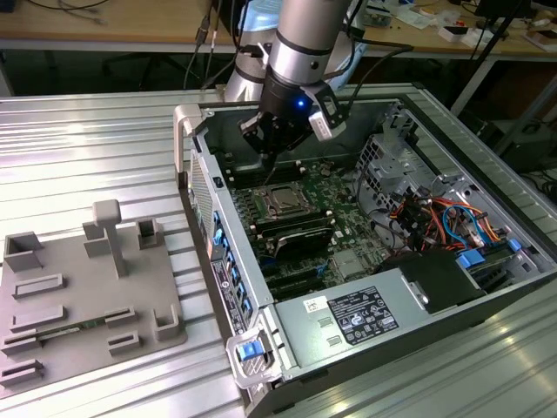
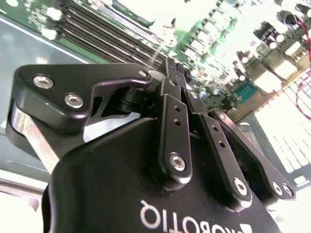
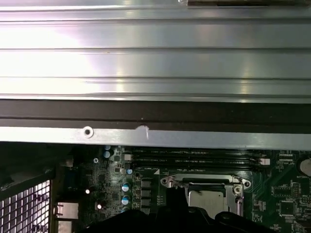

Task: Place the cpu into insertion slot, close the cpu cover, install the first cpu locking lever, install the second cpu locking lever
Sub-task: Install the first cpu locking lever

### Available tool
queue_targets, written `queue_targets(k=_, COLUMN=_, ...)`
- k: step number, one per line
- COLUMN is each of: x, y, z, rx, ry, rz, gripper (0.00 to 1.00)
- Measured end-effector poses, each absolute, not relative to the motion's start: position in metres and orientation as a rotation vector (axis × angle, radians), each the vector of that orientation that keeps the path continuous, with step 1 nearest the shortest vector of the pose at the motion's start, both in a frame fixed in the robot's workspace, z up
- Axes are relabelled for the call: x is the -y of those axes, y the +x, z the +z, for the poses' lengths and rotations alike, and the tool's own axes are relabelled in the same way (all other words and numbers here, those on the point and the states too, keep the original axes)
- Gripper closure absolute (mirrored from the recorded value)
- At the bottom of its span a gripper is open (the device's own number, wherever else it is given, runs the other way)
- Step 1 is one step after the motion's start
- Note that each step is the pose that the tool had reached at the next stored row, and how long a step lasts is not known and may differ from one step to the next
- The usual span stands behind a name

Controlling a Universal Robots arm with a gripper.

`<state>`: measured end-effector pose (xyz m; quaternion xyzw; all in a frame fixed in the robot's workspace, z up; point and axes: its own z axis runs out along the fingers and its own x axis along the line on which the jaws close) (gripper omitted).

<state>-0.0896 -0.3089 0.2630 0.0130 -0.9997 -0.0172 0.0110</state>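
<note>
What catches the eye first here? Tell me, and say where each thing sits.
The open computer case dominates the middle of the exterior view, its green board bared. The black pincer hangs inside it, near the insertion slot. A grey moulded tray lies on the ribbed table at the exterior view's left.

Has a silver-grey arm (image 1: 305,30) with a blue light (image 1: 301,103); ends in a black gripper (image 1: 268,157) bearing jointed links (image 2: 172,131), silver screws (image 2: 177,161) and white lettering (image 2: 194,219).
</note>
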Motion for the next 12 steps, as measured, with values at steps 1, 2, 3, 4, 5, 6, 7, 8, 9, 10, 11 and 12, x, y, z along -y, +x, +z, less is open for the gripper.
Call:
queue_targets(k=1, x=0.309, y=-0.0878, z=0.2625, rx=3.119, ry=0.044, rz=-0.054, gripper=0.89)
queue_targets(k=2, x=0.309, y=-0.0873, z=0.2621, rx=3.119, ry=0.047, rz=-0.054, gripper=0.89)
queue_targets(k=3, x=0.309, y=-0.0873, z=0.2616, rx=3.119, ry=0.049, rz=-0.053, gripper=0.89)
queue_targets(k=4, x=0.309, y=-0.0873, z=0.261, rx=3.119, ry=0.05, rz=-0.053, gripper=0.89)
queue_targets(k=5, x=0.309, y=-0.0871, z=0.2593, rx=3.118, ry=0.051, rz=-0.053, gripper=0.89)
queue_targets(k=6, x=0.309, y=-0.0867, z=0.2582, rx=3.118, ry=0.052, rz=-0.053, gripper=0.89)
queue_targets(k=7, x=0.309, y=-0.0856, z=0.257, rx=3.118, ry=0.053, rz=-0.053, gripper=0.89)
queue_targets(k=8, x=0.309, y=-0.0844, z=0.2562, rx=3.118, ry=0.054, rz=-0.053, gripper=0.89)
queue_targets(k=9, x=0.309, y=-0.083, z=0.2554, rx=3.118, ry=0.055, rz=-0.053, gripper=0.89)
queue_targets(k=10, x=0.3089, y=-0.0821, z=0.2548, rx=3.118, ry=0.058, rz=-0.053, gripper=0.89)
queue_targets(k=11, x=0.3089, y=-0.0813, z=0.2542, rx=3.118, ry=0.062, rz=-0.053, gripper=0.89)
queue_targets(k=12, x=0.3088, y=-0.0808, z=0.2537, rx=3.118, ry=0.067, rz=-0.052, gripper=0.89)
